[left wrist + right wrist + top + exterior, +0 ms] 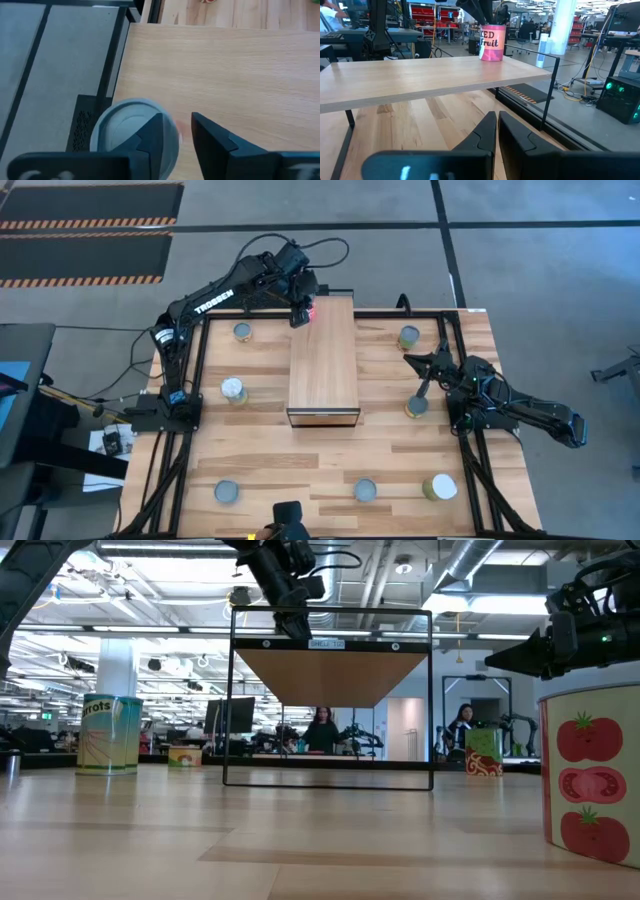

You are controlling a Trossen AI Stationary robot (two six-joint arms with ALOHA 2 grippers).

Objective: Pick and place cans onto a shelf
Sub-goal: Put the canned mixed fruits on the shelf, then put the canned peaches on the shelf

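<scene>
A can (120,132) with a grey metal top and a pink label (492,42) stands upright on the shelf (323,360), at its far left corner. My left gripper (177,116) hangs over it from the far left, slanting down, with a gap between its fingertips. One finger (152,140) lies over the can's top and the other (215,142) stands outside the can's wall. My right gripper (497,116) waits level and shut at the table's right side (412,360), pointing at the shelf. My left gripper stands astride the can's rim (175,137), one finger above the lid and one beside the wall. That finger hides the place where they could meet, so I cannot tell whether it touches the can. The can rests on its base on the shelf.
Several more cans stand on the table around the shelf: two on its left (242,332) (232,390), two on its right (409,337) (416,406), and three along the near edge, one of them white-topped (440,487). The shelf top is raised on a thin black frame (330,785).
</scene>
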